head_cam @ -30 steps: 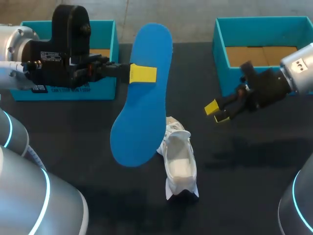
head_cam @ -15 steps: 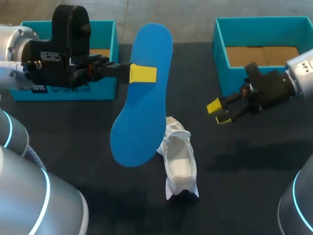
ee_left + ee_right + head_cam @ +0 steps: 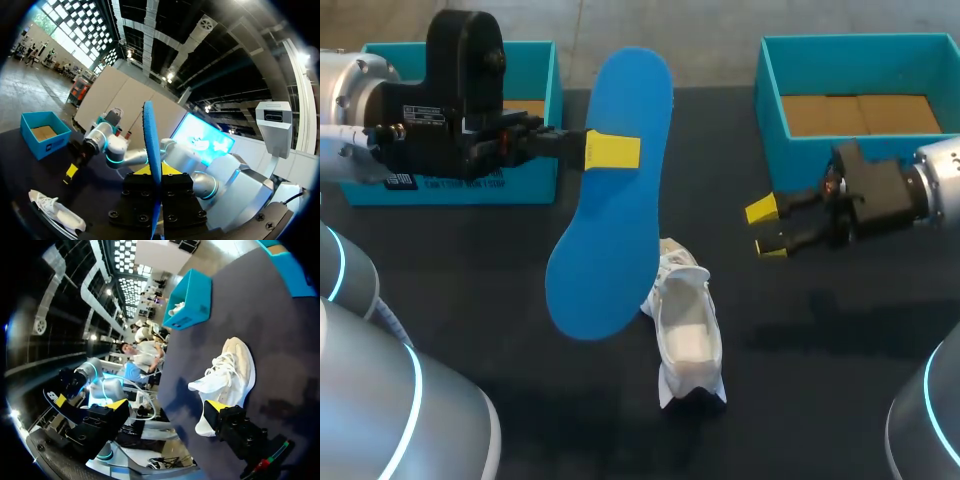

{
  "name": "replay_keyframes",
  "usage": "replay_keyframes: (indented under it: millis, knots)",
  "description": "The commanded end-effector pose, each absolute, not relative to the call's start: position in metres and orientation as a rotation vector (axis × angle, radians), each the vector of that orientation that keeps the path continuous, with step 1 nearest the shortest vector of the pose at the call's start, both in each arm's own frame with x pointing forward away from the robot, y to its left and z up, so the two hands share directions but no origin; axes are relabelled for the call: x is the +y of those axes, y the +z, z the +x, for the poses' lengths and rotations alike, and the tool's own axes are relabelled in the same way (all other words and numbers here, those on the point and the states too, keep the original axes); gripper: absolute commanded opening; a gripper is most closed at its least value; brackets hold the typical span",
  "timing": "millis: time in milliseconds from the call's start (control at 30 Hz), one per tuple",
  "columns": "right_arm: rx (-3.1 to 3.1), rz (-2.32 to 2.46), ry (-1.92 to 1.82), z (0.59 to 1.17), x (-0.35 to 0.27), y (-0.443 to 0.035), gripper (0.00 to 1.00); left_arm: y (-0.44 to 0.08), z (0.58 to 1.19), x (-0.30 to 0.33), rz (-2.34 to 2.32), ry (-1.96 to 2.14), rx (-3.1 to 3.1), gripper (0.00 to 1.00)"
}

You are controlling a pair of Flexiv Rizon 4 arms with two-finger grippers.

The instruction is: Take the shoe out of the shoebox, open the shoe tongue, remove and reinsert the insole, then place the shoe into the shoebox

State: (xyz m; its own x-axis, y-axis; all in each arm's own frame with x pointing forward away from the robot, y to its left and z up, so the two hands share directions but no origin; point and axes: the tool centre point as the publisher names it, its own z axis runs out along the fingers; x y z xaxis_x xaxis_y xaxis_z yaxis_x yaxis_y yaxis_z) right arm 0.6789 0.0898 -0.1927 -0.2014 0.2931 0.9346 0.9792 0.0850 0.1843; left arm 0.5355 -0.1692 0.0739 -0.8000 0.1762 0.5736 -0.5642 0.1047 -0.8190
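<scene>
A blue insole (image 3: 615, 220) hangs in the air over the table, and my left gripper (image 3: 612, 150) is shut on its upper part. In the left wrist view the insole (image 3: 151, 145) stands edge-on between the yellow tips of that gripper (image 3: 152, 171). Below and to the right of the insole, a white shoe (image 3: 688, 335) lies on the black table (image 3: 840, 350). My right gripper (image 3: 765, 228) stands open and holds nothing, to the right of the insole and beyond the shoe. In the right wrist view the shoe (image 3: 225, 375) lies ahead of the open gripper (image 3: 167, 407).
A teal shoebox (image 3: 535, 60) stands at the back left, partly behind my left arm. A second teal box (image 3: 860, 60) with a cardboard floor stands at the back right, just behind my right arm.
My right arm has barely shifted, but its wrist has turned. The left arm, the insole and the shoe have not moved.
</scene>
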Motion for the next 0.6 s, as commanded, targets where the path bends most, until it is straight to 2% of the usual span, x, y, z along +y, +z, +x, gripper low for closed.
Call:
replay_keyframes:
  millis: [33,300,600]
  knots:
    - [-1.586,-1.302,-1.178,0.672,0.094,-0.187,1.0,0.074,0.535,-0.17,0.378,1.75,-1.842,0.0]
    - [-1.568,-1.287,-1.209,0.672,0.094,-0.184,1.0,0.074,0.535,-0.17,0.378,1.75,-1.842,0.0]
    - [-1.568,-1.287,-1.209,0.672,0.094,-0.184,1.0,0.076,0.595,-0.178,0.095,2.154,-2.061,0.0]
